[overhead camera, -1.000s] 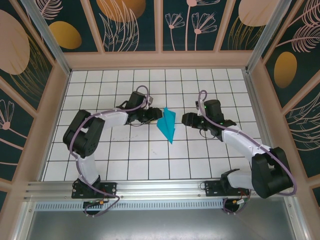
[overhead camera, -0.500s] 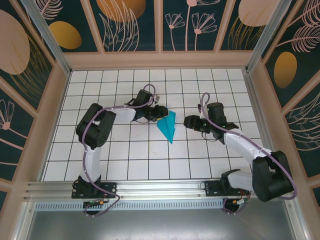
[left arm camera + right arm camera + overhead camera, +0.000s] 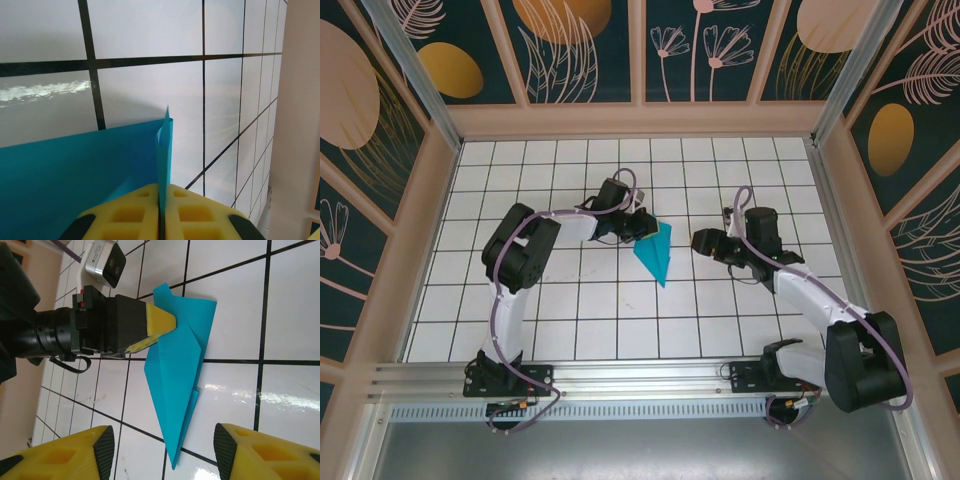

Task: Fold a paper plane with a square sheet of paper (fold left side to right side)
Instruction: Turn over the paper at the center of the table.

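While the left end effector [image 3: 638, 226] pinches the paper's [image 3: 657, 255] upper-left edge mid-frame on the tabletop [image 3: 520, 300], its long axis points down-frame, with the right end effector [image 3: 701, 242] open and empty just right.

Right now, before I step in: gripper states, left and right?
Left gripper: closed, pinching the folded paper at its edge.
Right gripper: open, holding nothing.

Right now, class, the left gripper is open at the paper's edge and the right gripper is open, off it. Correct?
No: the left gripper is shut on the edge of the paper, as the left wrist view shows. The right gripper is open, off it.
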`<state>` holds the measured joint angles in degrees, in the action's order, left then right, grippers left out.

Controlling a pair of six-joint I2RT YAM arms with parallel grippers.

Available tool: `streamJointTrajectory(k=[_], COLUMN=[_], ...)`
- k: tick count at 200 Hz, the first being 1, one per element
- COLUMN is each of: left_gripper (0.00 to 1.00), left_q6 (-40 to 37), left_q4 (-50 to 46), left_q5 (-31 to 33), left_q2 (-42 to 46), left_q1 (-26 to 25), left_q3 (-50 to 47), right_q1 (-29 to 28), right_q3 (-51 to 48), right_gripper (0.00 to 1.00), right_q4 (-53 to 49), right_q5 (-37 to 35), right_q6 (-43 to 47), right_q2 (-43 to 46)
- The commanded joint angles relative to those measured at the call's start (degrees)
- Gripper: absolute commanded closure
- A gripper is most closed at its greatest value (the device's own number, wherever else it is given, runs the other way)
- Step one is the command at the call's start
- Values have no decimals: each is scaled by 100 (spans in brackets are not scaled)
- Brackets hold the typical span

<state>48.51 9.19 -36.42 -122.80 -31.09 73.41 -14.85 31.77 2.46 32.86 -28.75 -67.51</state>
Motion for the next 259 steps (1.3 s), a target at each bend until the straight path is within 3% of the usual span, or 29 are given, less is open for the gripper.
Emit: streamJointTrajectory(k=[1, 61, 92, 183, 197, 214, 233, 259], left_gripper=[92, 92, 92, 90, 90, 90, 90, 90], left_q6=[-202, -268, -3, 791, 809, 809, 833, 836], left_q4=[3, -333, -39, 943, 958, 954, 961, 962], left_q5=[50, 259, 115, -517, -553, -557, -563, -551], left_q2=[628, 1919, 2273, 2700, 2700, 2700, 2692, 2687], left_q1=[-24, 17, 18, 9, 7, 9, 8, 7], left_q3=[110, 553, 622, 360, 335, 281, 230, 178], right_q1=[210, 394, 324, -520, -604, -652, -656, -651], right_q3=[-183, -397, -376, 4, 63, 153, 155, 115], right_gripper=[36, 2, 1, 1, 8, 27, 39, 51], right_q4=[679, 2176, 3043, 4402, 4591, 4582, 4573, 4519], right_q5=[572, 1817, 2145, 2115, 2119, 2128, 2125, 2124], right_q6=[-374, -1049, -1536, -2438, -2550, -2574, -2587, -2570], right_q2=[261, 573, 477, -424, -532, -579, -549, -510])
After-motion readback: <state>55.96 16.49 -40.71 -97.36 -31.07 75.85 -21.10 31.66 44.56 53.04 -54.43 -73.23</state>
